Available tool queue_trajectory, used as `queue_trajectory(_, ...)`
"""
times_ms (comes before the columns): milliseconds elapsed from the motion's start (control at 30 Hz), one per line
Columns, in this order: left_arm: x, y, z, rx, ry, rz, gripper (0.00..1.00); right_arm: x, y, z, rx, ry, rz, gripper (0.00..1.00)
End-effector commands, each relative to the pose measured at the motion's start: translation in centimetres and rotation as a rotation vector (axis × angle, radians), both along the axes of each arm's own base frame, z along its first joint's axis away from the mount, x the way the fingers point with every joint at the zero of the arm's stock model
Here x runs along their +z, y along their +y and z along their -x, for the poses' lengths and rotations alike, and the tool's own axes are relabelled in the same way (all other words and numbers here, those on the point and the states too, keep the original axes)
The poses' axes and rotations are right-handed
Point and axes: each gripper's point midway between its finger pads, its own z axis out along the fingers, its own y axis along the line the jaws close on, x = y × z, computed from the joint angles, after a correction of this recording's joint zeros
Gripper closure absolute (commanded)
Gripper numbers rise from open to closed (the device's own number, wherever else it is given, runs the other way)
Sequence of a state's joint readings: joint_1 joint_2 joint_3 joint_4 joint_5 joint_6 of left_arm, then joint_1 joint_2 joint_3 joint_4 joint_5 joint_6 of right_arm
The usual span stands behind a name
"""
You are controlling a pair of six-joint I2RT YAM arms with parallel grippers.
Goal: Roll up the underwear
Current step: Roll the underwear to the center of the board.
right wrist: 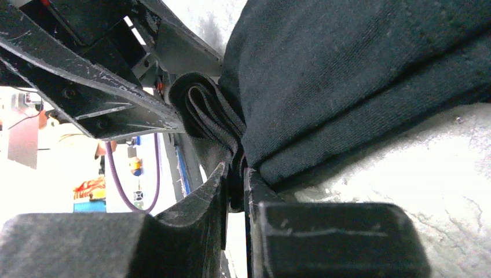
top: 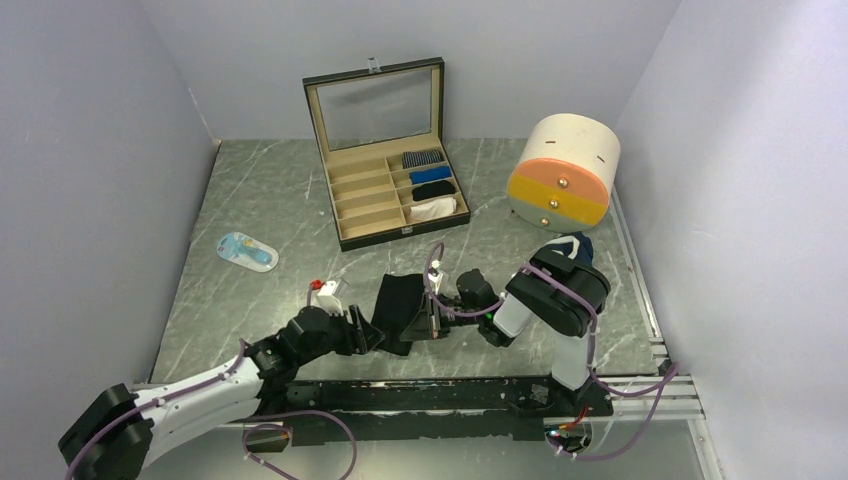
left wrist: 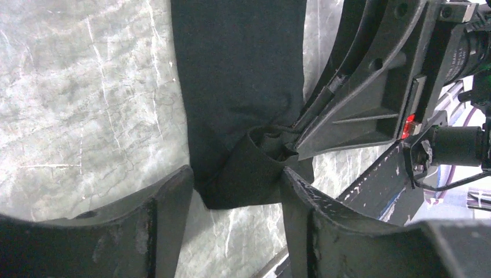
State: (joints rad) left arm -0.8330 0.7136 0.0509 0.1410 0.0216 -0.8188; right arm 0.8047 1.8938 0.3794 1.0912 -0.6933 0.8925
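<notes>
The black underwear [top: 400, 300] lies on the marble table as a folded strip between my two arms. In the left wrist view its near end [left wrist: 249, 171] is curled into a small roll. My left gripper [left wrist: 234, 185] is open, with one finger on each side of that rolled end; it shows in the top view [top: 383, 332] too. My right gripper [right wrist: 236, 174] is shut on the cloth's folded layers at the roll and reaches in from the right [top: 433, 318]. The navy blue underwear with white trim [top: 574, 243] lies behind the right arm, mostly hidden.
An open wooden box [top: 362, 200] stands at the back, its right compartments holding rolled cloth bundles. A round drawer unit [top: 562, 170] stands at the back right. A blue-and-white packet [top: 247, 250] lies at left. A small red-and-white object [top: 325, 290] sits beside the left wrist.
</notes>
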Motion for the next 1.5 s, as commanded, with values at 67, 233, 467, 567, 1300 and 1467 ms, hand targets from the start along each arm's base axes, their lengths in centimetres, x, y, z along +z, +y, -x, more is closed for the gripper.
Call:
queue_trajectory(67,-2.6,1.4,-0.3,0.130,0.088,-0.017,0.46,-2.0,-1.1,-1.0,-0.044,-0.013,0.113,0.83)
queue_trajectory(233,-4.0,3.0,-0.2,0.199,0.139,-0.094,0.60,-0.7,-0.9,-1.6,-0.069,-0.020,0.096,0.79)
queue_trajectory(467,-4.7,3.5,0.4,0.190,0.162,-0.140,0.63,1.5,-1.3,-2.7,-0.081,-0.136,0.125,0.21)
queue_trajectory(567,-4.6,3.2,0.4,0.171,0.165,-0.151,0.63,2.8,-1.7,-3.2,-0.074,-0.224,0.147,0.00)
queue_trajectory(1300,-4.2,2.4,1.1,0.098,0.204,-0.185,0.64,9.3,-0.6,-1.9,0.270,-1.575,0.226,0.33)
queue_trajectory(1467,-4.2,2.3,1.2,0.083,0.209,-0.188,0.64,7.2,1.7,0.5,0.461,-1.757,0.293,0.37)
